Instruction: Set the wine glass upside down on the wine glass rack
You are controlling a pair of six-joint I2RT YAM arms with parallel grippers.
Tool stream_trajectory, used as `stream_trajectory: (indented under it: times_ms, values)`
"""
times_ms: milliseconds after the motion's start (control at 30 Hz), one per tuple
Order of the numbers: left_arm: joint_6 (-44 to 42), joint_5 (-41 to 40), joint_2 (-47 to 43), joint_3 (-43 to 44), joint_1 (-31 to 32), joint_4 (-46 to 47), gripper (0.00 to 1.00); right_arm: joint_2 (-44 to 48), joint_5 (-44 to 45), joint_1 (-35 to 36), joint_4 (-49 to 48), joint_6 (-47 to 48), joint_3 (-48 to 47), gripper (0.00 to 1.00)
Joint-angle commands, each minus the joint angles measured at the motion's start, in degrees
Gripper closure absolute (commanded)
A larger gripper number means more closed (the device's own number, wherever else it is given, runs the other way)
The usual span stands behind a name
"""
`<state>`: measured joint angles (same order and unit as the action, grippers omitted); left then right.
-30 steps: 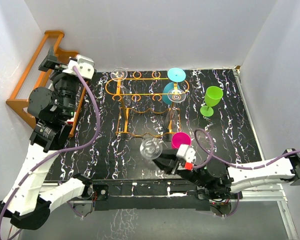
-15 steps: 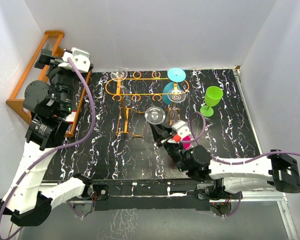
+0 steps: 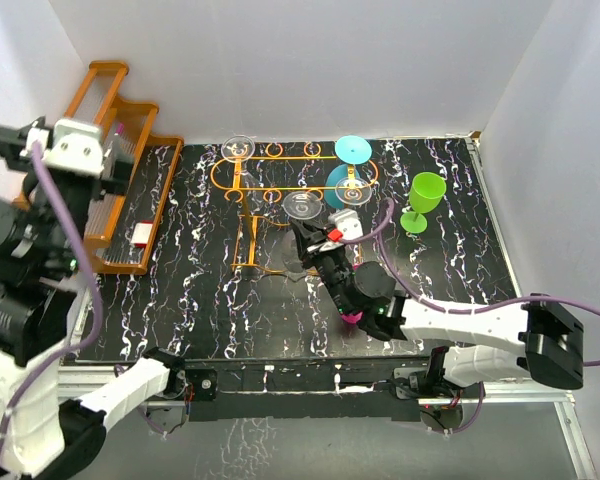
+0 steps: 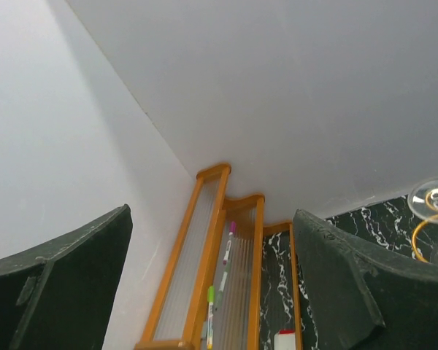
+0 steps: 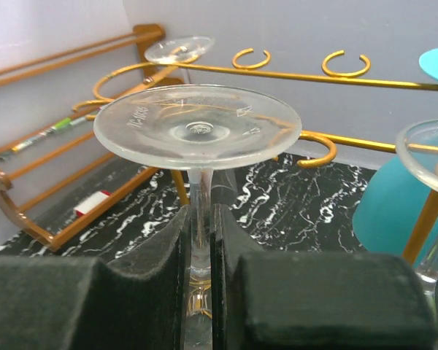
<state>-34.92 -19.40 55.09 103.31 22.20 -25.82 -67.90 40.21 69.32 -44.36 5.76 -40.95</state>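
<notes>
A clear wine glass [image 5: 197,124] is upside down, foot up, with its stem clamped between my right gripper's [image 5: 201,219] black pads. In the top view its round foot [image 3: 302,205] sits over the near middle of the orange wire wine glass rack [image 3: 280,160], with my right gripper [image 3: 315,240] just below it. In the right wrist view the rack's rails and round loops [image 5: 292,65] run behind the foot at about its height. My left gripper [image 4: 212,277] is open and empty, held high at the far left [image 3: 100,150] facing the wall corner.
A clear glass [image 3: 238,148], a teal glass [image 3: 352,150] and another clear glass [image 3: 353,192] hang on the rack. A green glass [image 3: 423,200] stands to the right. A pink glass [image 3: 352,316] shows under my right arm. The orange wooden shelf [image 3: 110,180] holds markers.
My right gripper has carried the clear glass from the table's near edge back to the rack's near rails. My left arm has swung left and up.
</notes>
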Motion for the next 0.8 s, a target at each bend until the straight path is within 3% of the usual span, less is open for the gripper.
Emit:
stream_trajectory:
  times_ms: [0,200,767]
  values:
    - [2.1,4.7,-5.6,-3.0,-3.0,-6.6,0.1,-2.6,0.8,-1.0,0.5,-1.9,-5.3,0.92]
    - [0.0,5.6,-8.6,-6.7,-6.1,-9.3,0.07,-4.6,1.9,-2.1,1.0,-0.5,-7.1,0.92]
    - [-2.1,0.9,-12.5,-12.1,-5.1,-9.8,0.04,-2.0,8.8,-2.6,3.6,0.9,-6.8,0.92]
